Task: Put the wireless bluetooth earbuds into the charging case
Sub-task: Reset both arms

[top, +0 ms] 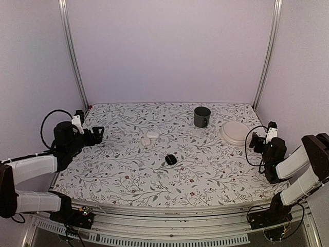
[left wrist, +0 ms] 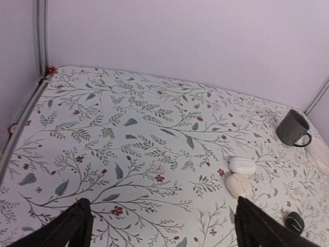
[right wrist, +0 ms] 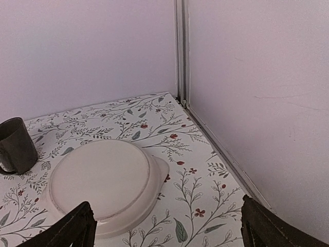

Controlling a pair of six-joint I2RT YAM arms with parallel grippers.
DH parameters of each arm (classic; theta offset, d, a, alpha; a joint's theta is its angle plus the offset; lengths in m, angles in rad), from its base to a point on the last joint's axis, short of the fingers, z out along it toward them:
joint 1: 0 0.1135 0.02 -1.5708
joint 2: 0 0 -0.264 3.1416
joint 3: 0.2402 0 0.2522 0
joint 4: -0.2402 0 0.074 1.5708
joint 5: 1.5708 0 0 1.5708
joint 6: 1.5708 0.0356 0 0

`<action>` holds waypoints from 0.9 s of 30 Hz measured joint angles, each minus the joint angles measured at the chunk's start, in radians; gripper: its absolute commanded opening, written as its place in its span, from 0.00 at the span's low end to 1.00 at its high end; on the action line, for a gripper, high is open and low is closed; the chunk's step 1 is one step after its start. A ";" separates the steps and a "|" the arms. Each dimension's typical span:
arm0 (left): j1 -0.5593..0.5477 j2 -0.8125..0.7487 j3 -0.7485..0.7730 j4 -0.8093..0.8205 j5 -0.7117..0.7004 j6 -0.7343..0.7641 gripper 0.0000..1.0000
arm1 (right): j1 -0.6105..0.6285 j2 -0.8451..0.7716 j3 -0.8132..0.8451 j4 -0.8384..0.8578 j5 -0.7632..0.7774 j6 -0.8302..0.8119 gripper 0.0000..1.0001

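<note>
Plastic white pebble case [top: 152, 135] and cream pebble case [top: 145, 140] sat side by side mid-table, round black case [top: 170, 159] nearby; earbuds not discernible. Likely light, slick: pinch sides gently. Left gripper [left wrist: 161, 201], right gripper [right wrist: 165, 201] gaped empty.

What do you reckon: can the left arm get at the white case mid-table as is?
Probably yes. The left fingers are open, and only bare tablecloth lies between them and the white case; a cream case sits beside it.

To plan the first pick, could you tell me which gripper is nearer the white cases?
Left. The left gripper is a short way left of the white cases; the right gripper sits far right, by the plate.
</note>
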 measured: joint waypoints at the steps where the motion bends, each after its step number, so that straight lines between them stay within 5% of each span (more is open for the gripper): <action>1: 0.013 -0.006 -0.013 0.017 -0.024 0.024 0.96 | -0.001 0.037 -0.002 0.058 -0.031 -0.024 0.99; 8: 0.080 0.006 -0.050 0.124 -0.220 0.142 0.96 | -0.018 0.097 0.023 0.185 -0.116 -0.090 0.99; 13: 0.103 0.108 -0.156 0.412 -0.338 0.238 0.96 | -0.024 0.097 0.032 0.206 -0.125 -0.090 0.99; 23: 0.110 0.463 -0.277 1.001 -0.327 0.351 0.96 | -0.024 0.097 0.032 0.210 -0.128 -0.090 0.99; 27: 0.108 0.486 -0.328 1.099 -0.339 0.366 0.96 | -0.024 0.097 0.032 0.211 -0.129 -0.090 0.99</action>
